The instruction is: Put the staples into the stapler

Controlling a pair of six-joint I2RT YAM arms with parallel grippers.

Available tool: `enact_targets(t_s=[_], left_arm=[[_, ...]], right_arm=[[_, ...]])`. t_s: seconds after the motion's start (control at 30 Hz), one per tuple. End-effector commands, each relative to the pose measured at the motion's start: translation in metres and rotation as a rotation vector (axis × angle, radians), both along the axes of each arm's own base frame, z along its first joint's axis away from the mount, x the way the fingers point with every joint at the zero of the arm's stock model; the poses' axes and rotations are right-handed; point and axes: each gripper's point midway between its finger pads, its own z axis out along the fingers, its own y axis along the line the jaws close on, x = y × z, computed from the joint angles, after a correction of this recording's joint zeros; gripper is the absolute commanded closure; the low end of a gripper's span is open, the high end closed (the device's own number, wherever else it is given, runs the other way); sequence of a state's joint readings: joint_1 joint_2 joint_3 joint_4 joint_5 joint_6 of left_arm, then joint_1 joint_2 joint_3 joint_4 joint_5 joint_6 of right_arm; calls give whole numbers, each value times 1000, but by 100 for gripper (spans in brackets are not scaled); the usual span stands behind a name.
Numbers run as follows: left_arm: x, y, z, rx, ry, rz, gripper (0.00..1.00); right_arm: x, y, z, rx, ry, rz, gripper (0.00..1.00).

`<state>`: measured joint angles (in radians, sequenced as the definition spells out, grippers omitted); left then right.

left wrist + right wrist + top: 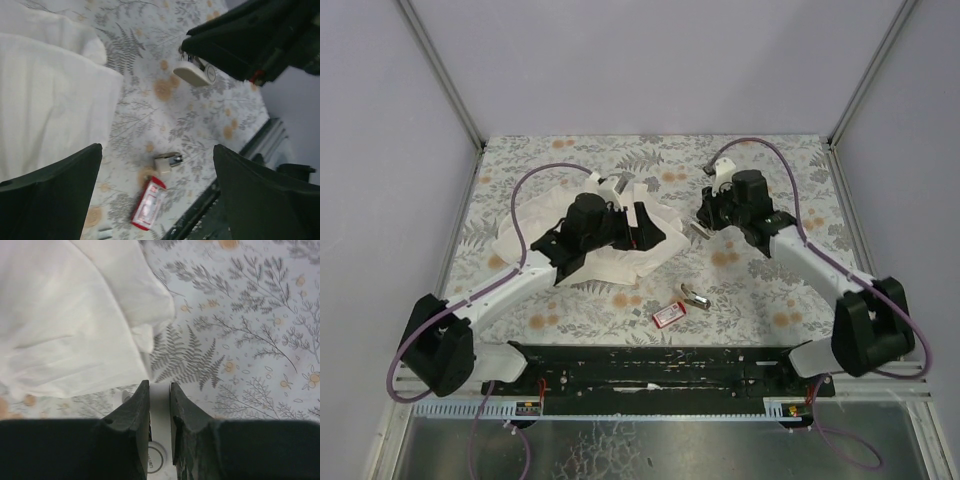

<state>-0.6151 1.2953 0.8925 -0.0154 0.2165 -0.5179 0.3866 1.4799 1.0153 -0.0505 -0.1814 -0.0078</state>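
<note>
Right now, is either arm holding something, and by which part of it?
The right gripper holds the small off-white stapler, jaws clamped on its narrow sides. The left gripper holds nothing.

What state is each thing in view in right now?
Left gripper: open, empty.
Right gripper: shut on the stapler.
Stapler: held in the right gripper, above the table.
Red box: lying flat, label up, looks closed.
White cloth: bunched up on the table.
</note>
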Motion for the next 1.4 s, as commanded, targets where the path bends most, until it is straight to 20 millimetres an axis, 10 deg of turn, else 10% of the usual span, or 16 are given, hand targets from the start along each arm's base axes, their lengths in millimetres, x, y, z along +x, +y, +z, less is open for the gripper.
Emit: enact_targets(t_s=[0.0,0.27,0.77,1.23,1.37], left_arm=[[-8,-40,31,-265,39,-114,9],[-15,-57,22,-298,98,-177,9],[-23,-61,1,-309,195,-185,51],[-27,-74,5,-374,220,-240,54],[-32,-76,7,-385,217,-261,72]], right_arm=[[-38,41,45,200,-92,104,100],[-73,67,67,304,-121,196,100],[-77,73,79,342,-141,212,100],[-82,72,81,364,-156,222,100],[-77,66,81,371,-156,159,100]])
